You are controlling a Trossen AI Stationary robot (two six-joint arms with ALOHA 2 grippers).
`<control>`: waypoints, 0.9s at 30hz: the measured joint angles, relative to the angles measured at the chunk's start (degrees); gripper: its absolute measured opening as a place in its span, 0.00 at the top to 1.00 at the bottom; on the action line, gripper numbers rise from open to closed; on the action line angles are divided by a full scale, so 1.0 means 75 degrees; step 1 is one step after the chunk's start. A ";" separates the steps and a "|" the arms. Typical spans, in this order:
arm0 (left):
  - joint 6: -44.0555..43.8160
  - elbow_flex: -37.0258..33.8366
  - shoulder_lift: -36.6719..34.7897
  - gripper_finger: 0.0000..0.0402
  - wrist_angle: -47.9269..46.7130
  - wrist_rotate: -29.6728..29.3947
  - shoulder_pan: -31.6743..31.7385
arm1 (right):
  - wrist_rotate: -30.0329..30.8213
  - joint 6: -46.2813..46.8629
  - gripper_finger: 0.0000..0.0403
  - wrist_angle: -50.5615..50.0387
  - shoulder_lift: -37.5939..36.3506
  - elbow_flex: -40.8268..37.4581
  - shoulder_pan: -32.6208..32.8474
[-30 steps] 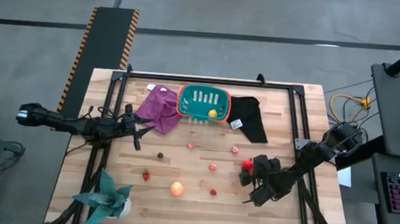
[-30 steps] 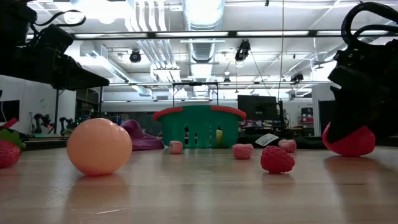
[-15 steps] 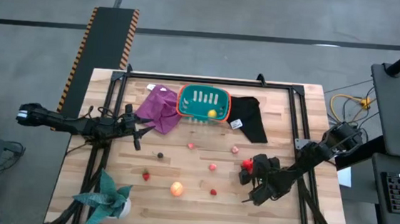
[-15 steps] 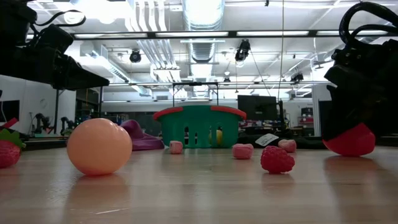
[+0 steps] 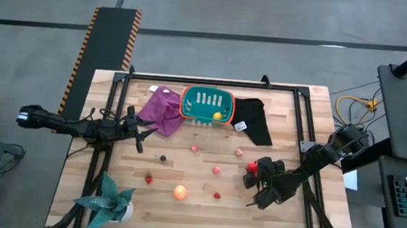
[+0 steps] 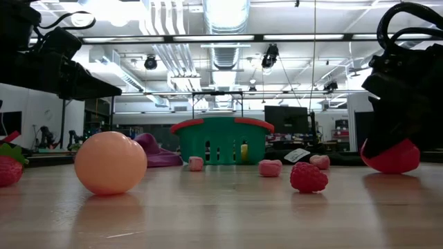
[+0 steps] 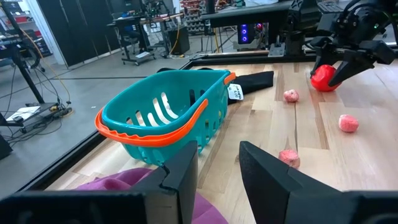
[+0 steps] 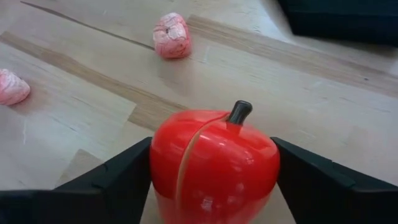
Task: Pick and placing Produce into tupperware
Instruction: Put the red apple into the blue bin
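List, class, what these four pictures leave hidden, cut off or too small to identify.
- Glossy red toy apple: its underside, right wrist view, cut off by the frame edge between the right gripper fingers.
- Small dark piece: too small to identify, high view.
- Teal slotted basket with orange rim: contents mostly behind its wall, low view.

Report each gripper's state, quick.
Left gripper: fingers slightly apart, empty, hovering near the basket.
Right gripper: fingers closing on the red apple.
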 joint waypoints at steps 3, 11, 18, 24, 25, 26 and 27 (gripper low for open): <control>0.0001 0.0000 0.0000 0.74 0.0000 0.0000 -0.0003 | -0.0027 -0.0043 0.31 0.0006 -0.0009 0.0003 0.0000; 0.0003 0.0000 0.0000 0.74 0.0000 0.0000 -0.0002 | -0.0047 -0.0050 0.30 0.0013 -0.0009 0.0003 0.0000; 0.0006 0.0000 0.0003 0.74 -0.0001 -0.0003 0.0000 | -0.0053 -0.0050 0.33 0.0032 -0.0009 0.0003 0.0000; 0.0006 0.0000 0.0003 0.74 -0.0003 -0.0003 -0.0001 | -0.0086 -0.0112 0.33 0.0043 -0.0009 0.0061 -0.0001; 0.0006 0.0000 0.0003 0.74 -0.0003 -0.0003 -0.0001 | -0.0111 -0.0123 0.33 0.0054 -0.0009 0.0093 0.0000; 0.0006 0.0000 0.0003 0.74 -0.0003 -0.0003 0.0000 | -0.0138 -0.0160 0.33 0.0051 -0.0009 0.0131 0.0000; 0.0006 0.0000 0.0003 0.74 -0.0003 -0.0003 -0.0002 | -0.0171 -0.0202 0.33 0.0059 -0.0009 0.0177 0.0000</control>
